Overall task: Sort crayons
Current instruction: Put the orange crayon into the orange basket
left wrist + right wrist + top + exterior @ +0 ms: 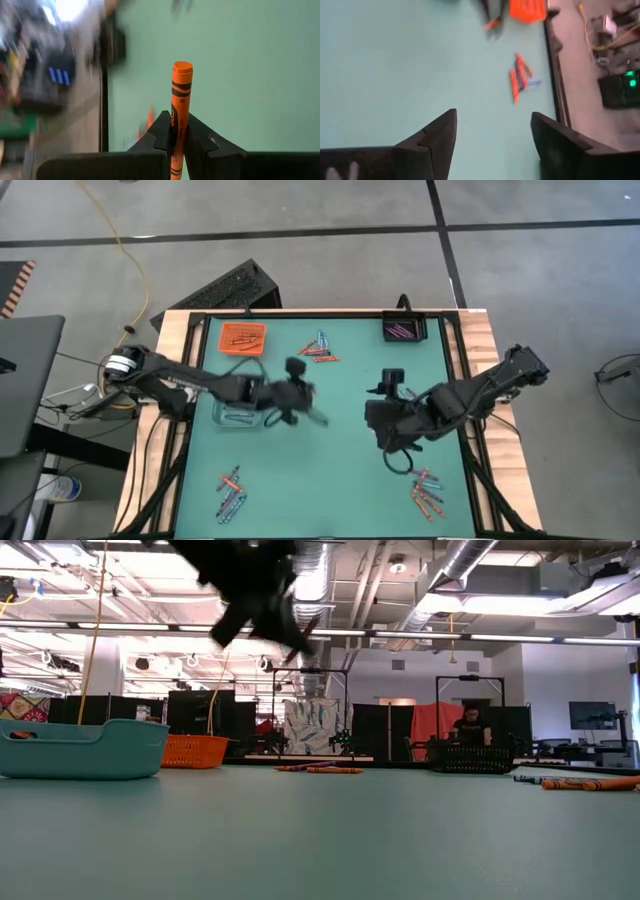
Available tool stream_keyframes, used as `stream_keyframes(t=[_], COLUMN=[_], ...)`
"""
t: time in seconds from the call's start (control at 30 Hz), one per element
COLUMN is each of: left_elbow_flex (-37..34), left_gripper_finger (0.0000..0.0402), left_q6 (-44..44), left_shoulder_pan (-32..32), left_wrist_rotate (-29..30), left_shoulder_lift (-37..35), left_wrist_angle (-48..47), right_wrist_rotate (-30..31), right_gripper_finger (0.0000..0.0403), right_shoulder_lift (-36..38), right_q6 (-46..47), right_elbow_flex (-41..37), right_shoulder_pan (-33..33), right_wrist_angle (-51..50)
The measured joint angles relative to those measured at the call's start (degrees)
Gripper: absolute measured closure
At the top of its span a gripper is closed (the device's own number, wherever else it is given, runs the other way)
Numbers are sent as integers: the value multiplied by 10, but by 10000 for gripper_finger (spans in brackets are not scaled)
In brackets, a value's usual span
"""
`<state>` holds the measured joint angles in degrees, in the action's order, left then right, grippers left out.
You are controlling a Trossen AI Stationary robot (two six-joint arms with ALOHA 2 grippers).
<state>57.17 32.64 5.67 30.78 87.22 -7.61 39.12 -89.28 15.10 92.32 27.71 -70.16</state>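
Orange crayon (180, 107) pinched upright in left gripper (297, 385), mid-table, likely bound for orange tray (243, 337)
Right gripper (492, 145) hangs nearby, fingers wide, empty; loose crayons (428, 492) lie in small heaps near the mat's edges

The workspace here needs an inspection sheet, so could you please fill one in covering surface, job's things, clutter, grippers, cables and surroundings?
Surface: green table mat, wooden border.
Job's things: crayon piles at far centre, near left and near right; one orange crayon clamped in the left gripper.
Clutter: orange tray, black tray and teal tray, all three holding crayons.
Grippers: left gripper shut on the crayon, raised over the mat; right gripper open and empty, right of centre.
Cables: yellow cable on the floor at left.
Surroundings: person seated far behind the table.
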Motion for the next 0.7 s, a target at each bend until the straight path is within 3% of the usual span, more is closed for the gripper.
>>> stream_keyframes(t=[0.27, 0.43, 0.7], left_elbow_flex=[0, 0, 0], left_gripper_finger=[394, 394, 389], left_q6=[2, 50, 96], left_shoulder_pan=[-178, -283, -449], left_wrist_rotate=[-42, -77, -186], left_shoulder_lift=[-15, -34, -67], left_wrist_angle=[-191, -248, -328], right_wrist_rotate=[-11, -18, -16], right_gripper_finger=[149, 149, 149], right_shoulder_lift=[0, 0, -1], right_q6=[118, 209, 332], right_elbow_flex=[-121, -186, -240], right_shoulder_pan=[53, 97, 161], right_wrist_angle=[10, 18, 21])
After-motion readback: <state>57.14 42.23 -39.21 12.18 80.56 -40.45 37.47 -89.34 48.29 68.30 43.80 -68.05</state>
